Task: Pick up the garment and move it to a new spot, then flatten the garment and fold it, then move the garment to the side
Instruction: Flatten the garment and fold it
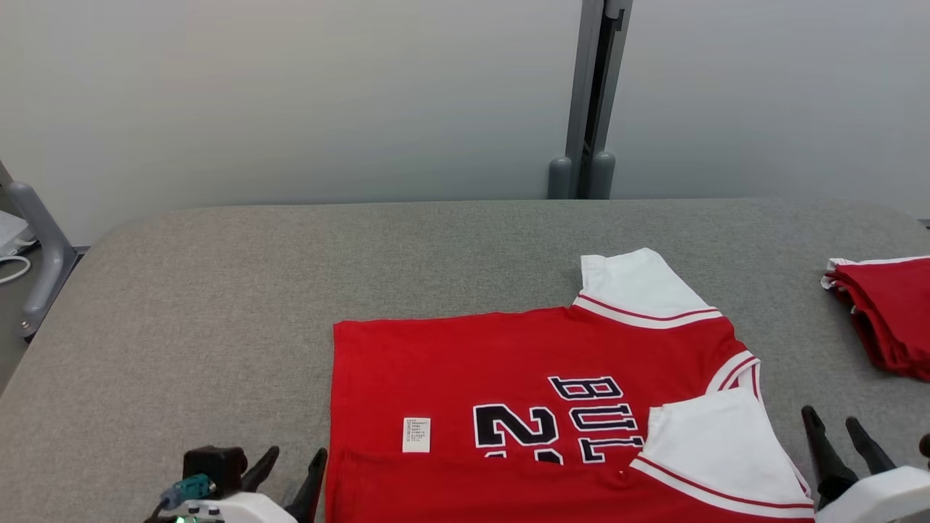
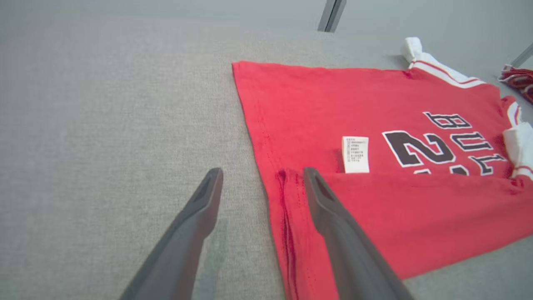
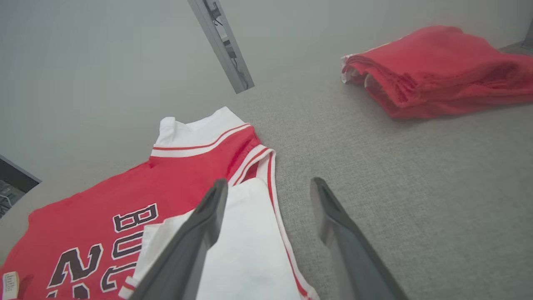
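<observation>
Head view: the red garment (image 1: 523,363) lies flat on the grey table (image 1: 218,290), its near edge folded up and one white sleeve (image 1: 716,443) laid inward. Left wrist view: the left gripper (image 2: 263,171) hangs spread over the hem corner, near a white label (image 2: 355,154). Right wrist view: the right gripper (image 3: 270,183) is spread above that sleeve.

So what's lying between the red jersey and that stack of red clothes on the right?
Nothing: only bare grey table surface separates the red jersey from the stack, clearest in the right wrist view.
</observation>
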Robot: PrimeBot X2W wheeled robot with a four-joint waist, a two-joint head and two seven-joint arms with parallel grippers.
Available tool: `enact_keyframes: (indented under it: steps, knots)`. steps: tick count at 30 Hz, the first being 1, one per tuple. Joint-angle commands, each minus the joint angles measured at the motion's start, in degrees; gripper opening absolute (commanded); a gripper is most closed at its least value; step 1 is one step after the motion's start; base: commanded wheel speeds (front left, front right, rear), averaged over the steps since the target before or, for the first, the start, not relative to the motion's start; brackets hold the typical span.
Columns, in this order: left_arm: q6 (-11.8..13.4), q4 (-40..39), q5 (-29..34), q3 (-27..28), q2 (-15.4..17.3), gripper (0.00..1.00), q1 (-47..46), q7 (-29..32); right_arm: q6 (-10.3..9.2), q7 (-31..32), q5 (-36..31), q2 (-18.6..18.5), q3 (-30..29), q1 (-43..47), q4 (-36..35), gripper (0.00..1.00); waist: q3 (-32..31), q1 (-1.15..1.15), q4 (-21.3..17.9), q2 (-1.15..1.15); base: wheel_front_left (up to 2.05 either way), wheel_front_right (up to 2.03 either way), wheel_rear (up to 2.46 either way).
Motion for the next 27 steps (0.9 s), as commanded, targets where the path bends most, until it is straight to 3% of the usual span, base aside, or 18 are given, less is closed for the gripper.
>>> enact_keyframes:
  steps: [1,13,14,15,17,27]
  knots:
    - [0.39,-0.13,0.05,0.57,0.19,1.0,-1.02,-0.58,0.0,-0.57,-0.21,0.21,-0.19,-0.33,-0.66,1.0,0.09,0.0,-0.22,0.0,0.0,0.0,0.0]
    - [1.48,7.61,2.31,3.36,-2.27,1.0,-10.82,-6.68,0.0,-5.1,-10.06,-0.24,1.62,-4.06,-9.93,1.0,6.2,0.0,-3.21,0.0,0.0,0.0,0.0]
    - [1.75,8.97,2.92,3.12,-2.45,1.0,-12.3,-6.68,0.0,-5.19,-10.8,-0.07,1.68,-4.45,-10.49,1.0,7.32,0.0,-3.46,0.0,0.0,0.0,0.0]
    - [3.64,12.21,5.63,1.72,-2.05,1.0,-15.51,-5.72,0.0,-5.32,-11.8,0.25,1.72,-5.05,-11.5,1.0,9.76,0.0,-4.04,0.0,0.0,0.0,0.0]
    - [4.25,14.85,7.12,0.8,-2.74,1.0,-18.95,-4.96,0.0,-5.32,-12.16,0.8,1.51,-5.61,-12.41,1.0,11.83,0.0,-4.65,0.0,0.0,0.0,0.0]
    - [1.22,27.3,10.12,-1.56,-3.68,1.0,-31.41,-3.2,0.0,-5.32,-13.15,2.28,0.99,-7.36,-15.02,1.0,17.99,0.0,-7.46,0.0,0.0,0.0,0.0]
